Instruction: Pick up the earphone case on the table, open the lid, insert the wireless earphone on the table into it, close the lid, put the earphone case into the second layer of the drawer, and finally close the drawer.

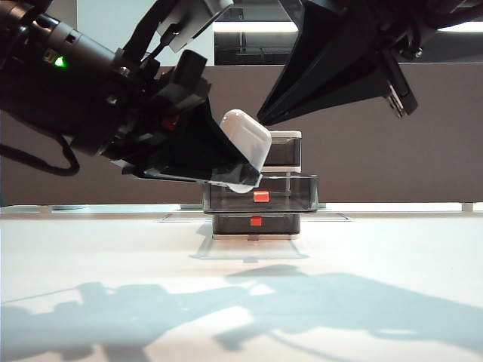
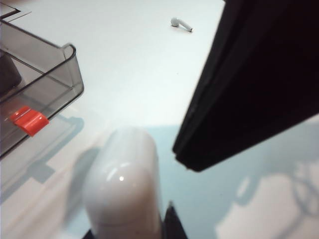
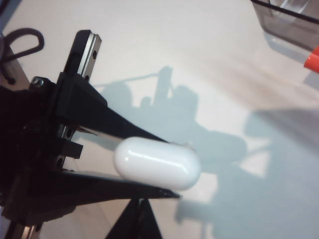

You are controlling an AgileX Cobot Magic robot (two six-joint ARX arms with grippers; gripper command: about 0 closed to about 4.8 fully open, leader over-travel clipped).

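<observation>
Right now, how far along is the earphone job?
Done: the earphone case is off the table, clamped in the left gripper, and the second layer of the drawer stands pulled out. In hand: the shut right gripper sits at the closed lid. Left: open it, fetch the wireless earphone lying on the table, close, stow, shut the drawer.

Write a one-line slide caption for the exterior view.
Left gripper holds the case before the open middle drawer; shut right gripper hovers beside it.

White table (image 1: 90,256) bears the drawer (image 1: 256,224) and an earphone (image 2: 181,23)
</observation>
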